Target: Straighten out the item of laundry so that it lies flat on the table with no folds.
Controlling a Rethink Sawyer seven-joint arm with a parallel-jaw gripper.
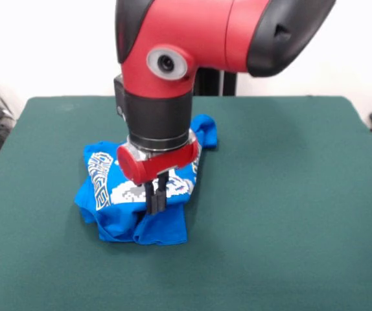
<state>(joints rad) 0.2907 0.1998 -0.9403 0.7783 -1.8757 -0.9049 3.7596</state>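
blue tee: T-shirt (118,194) bunched in a heap, left of desk (290,214) centre, print folded over
pincer: pincer (155,201) fingers narrow, tips down in the cloth, prob pinching a fold
risk: may grab 2+ layers, whole heap drags instead of opening
risk 2: tips could snag desk felt

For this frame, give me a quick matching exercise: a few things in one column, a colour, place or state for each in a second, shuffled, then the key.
Things:
1. T-shirt
2. table
3. hand
4. arm

Descriptions:
A. dark green, spreads wide on all sides of the garment
B. red and black, comes down from the top of the front view
C. bright blue, bunched and folded, print only partly showing
D. dark fingers close together, down on the crumpled cloth

Pairs: 1-C, 2-A, 3-D, 4-B
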